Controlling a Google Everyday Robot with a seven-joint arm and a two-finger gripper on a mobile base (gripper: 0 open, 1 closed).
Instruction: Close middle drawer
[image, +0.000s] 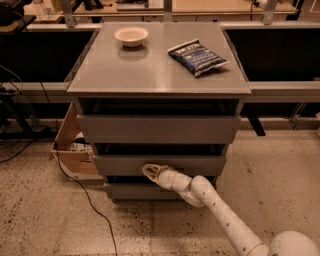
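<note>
1. At the foot of the grey cabinet (160, 75), your gripper (152, 171) sits against the front of the middle drawer (205, 164), left of its centre. The white arm (220, 215) reaches in from the lower right.
2. The claw is shut, but you cannot tell whether it grips anything.
3. The middle drawer is the second of three fronts, below the taller top front (160, 129) and above the lowest front (130, 191). A dark gap runs along its upper edge.
4. On the cabinet top, a pale bowl (131, 35) stands back left and a blue bag (198, 56) lies back right, well apart.
5. A cardboard box (70, 150) sits just left of the cabinet.
</note>
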